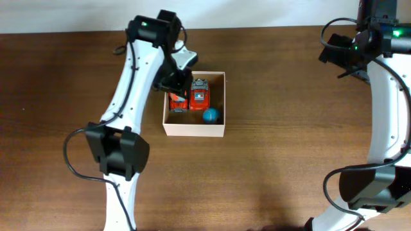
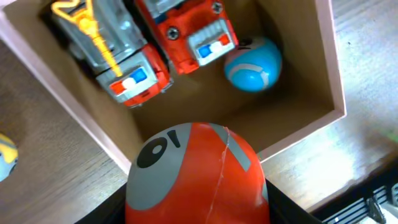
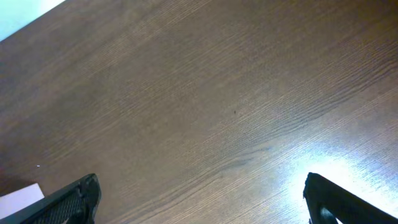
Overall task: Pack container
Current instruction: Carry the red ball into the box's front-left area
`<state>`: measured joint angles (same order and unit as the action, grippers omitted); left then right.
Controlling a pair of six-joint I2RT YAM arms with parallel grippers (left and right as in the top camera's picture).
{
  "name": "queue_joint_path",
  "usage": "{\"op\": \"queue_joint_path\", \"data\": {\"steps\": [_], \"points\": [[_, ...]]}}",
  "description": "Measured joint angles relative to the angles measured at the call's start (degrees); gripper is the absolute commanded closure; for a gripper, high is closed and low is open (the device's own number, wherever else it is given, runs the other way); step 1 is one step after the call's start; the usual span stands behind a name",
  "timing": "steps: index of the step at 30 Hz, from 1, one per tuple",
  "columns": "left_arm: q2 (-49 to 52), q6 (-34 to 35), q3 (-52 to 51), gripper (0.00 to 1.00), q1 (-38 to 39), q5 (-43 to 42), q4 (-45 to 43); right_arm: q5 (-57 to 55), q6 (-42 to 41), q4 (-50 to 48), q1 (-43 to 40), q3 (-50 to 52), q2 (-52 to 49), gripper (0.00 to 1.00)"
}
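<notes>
**Overhead.** The container [image 1: 192, 129], a square cream-white box, sits on the brown tabletop [image 1: 276, 167] left of centre. It holds two red toy trucks [image 1: 198, 95] side by side and a blue ball [image 1: 211, 115] in its near right corner. The left arm [image 1: 138, 70] reaches over the box's far left corner, with the left fingers [image 1: 173, 83] above the rim. The right arm [image 1: 385, 96] stands well apart at the right edge.

**Left wrist.** The left fingers [image 2: 287, 208] are clenched on an orange ball [image 2: 198, 177] with grey patches. The ball hangs over the container's [image 2: 298, 134] left side. Beyond it, on the tan floor, lie the toy trucks [image 2: 186, 34] and the blue ball [image 2: 253, 62]. A yellow-and-blue object [image 2: 5, 157] lies on the tabletop [image 2: 56, 180] outside the left wall, cut off by the frame.

**Right wrist.** The right fingers [image 3: 74, 202] are spread wide and released, with nothing between them, over the tabletop [image 3: 217, 106]. A pale corner [image 3: 22, 196] shows at the lower left.
</notes>
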<state>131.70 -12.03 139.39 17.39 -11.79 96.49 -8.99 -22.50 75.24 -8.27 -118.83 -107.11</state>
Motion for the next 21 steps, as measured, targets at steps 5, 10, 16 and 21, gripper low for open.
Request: {"op": "queue_joint_path", "data": {"steps": [5,10,16,21], "points": [[0.00,-0.61,-3.23,0.49,0.17,0.24,-0.02,0.00,-0.02,-0.02,0.00,0.00,0.02,0.01],[0.00,-0.66,-7.50,0.49,0.15,0.90,0.04,0.00,-0.07,0.00,0.00,0.00,0.02,0.01],[0.00,-0.94,-10.27,0.33,0.15,1.31,0.07,0.00,0.00,0.00,0.00,0.00,0.00,0.01],[0.00,-1.22,-10.47,0.08,0.17,1.64,0.11,0.02,-0.02,0.00,0.00,0.00,0.02,0.01]]}}
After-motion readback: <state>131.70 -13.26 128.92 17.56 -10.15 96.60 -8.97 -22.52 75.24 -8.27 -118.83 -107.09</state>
